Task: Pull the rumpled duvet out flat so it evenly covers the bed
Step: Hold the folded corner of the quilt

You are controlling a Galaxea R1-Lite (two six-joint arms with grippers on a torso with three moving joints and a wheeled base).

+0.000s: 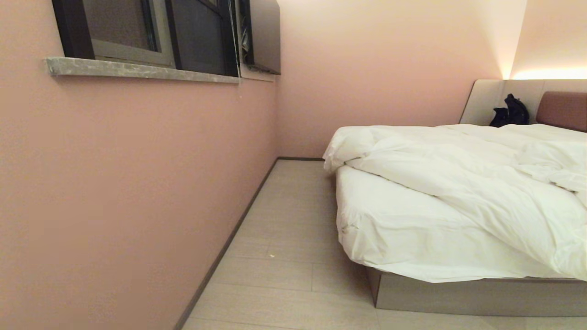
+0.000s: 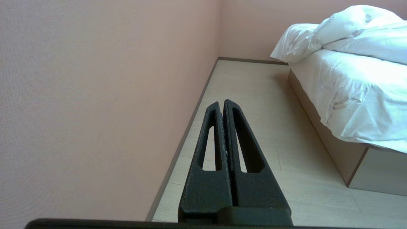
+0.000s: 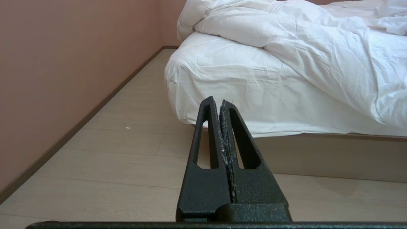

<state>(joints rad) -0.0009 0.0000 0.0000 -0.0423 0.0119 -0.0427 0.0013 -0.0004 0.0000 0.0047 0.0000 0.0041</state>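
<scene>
Warm glow above headboard (image 1: 562,110)

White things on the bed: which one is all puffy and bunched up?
The duvet, heaped in thick folds across the top. The mattress sheet beneath it is thin and pulled snug over the corner.

Seen from the head camera, the bed (image 1: 458,293) fills the 3 to 5 o'clock part of the view, its near corner toward 6 o'clock. The duvet (image 1: 463,169) lies bunched on the mattress sheet (image 1: 399,229), piled back toward 1 to 3 o'clock, with one end hanging over the mattress edge at about 1 o'clock; the sheet is bare at the near corner. The headboard (image 1: 562,110) stands behind the bed at 2 o'clock, with a dark bag (image 1: 510,112) in front of its side panel. A strip of floor (image 1: 284,256) runs from 6 toward 12 o'clock between the bed and the wall (image 1: 114,183) at 9 o'clock. The window sill (image 1: 137,69) juts from that wall at 10 to 11 o'clock.
</scene>
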